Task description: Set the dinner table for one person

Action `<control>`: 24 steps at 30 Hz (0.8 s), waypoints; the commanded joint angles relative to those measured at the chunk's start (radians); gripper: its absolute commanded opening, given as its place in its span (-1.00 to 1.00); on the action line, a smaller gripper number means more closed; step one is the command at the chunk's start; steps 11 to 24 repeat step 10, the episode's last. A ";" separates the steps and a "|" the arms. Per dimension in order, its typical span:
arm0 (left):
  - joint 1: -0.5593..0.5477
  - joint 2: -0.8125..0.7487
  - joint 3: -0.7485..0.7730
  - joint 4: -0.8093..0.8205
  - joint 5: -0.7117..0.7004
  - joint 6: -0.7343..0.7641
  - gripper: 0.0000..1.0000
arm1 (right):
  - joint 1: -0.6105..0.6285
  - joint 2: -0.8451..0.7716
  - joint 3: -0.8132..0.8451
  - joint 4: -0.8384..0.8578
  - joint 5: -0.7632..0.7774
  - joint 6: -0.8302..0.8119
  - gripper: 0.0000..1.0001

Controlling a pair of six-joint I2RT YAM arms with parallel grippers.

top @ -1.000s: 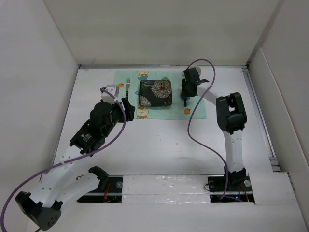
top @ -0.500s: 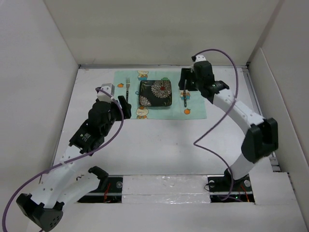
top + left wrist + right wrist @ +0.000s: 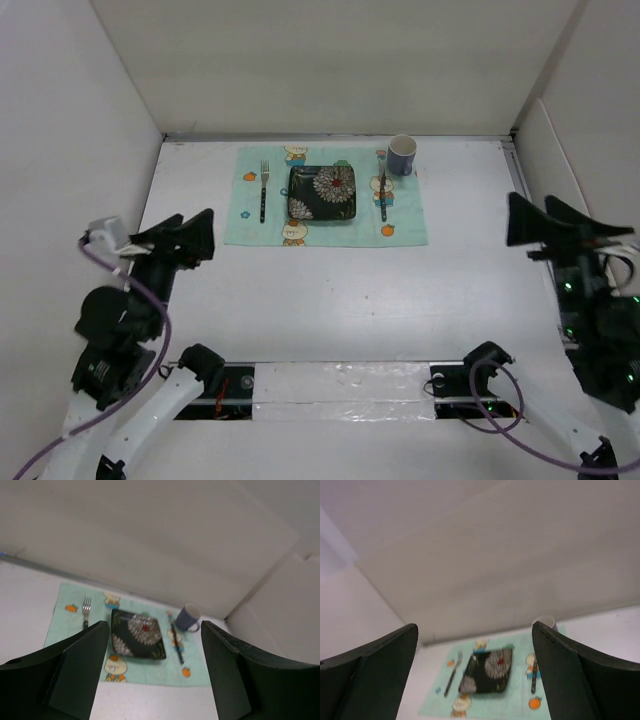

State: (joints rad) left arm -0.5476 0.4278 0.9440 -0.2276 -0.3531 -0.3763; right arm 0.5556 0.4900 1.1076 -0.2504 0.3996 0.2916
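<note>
Plain white walls (image 3: 330, 60) rise along the far, left and right edges of the white counter (image 3: 330, 300), meeting at its two far corners, a thin grey strip (image 3: 300, 136) lining the far edge, all under soft, even light.

Both arms have drawn back to the near corners — left gripper (image 3: 188, 238) and right gripper (image 3: 535, 212) off the mat (image 3: 330, 232) — uncovering the cup (image 3: 401, 155)

- The dinner table (image 3: 300, 290) is seen as plain white.
- The placemat (image 3: 410, 215) is coloured mint green, printed with cartoon figures and orange spots.
- The plate (image 3: 322, 192) is patterned black with white flowers.
- The cup (image 3: 401, 156) is coloured blue, white inside.
- The fork (image 3: 263, 185) is seen silver, dark-handled.
</note>
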 commanded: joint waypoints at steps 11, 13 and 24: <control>0.003 -0.144 -0.033 -0.067 -0.058 -0.099 0.49 | -0.010 -0.024 -0.154 -0.056 0.090 0.077 1.00; 0.003 -0.144 -0.033 -0.067 -0.058 -0.099 0.49 | -0.010 -0.024 -0.154 -0.056 0.090 0.077 1.00; 0.003 -0.144 -0.033 -0.067 -0.058 -0.099 0.49 | -0.010 -0.024 -0.154 -0.056 0.090 0.077 1.00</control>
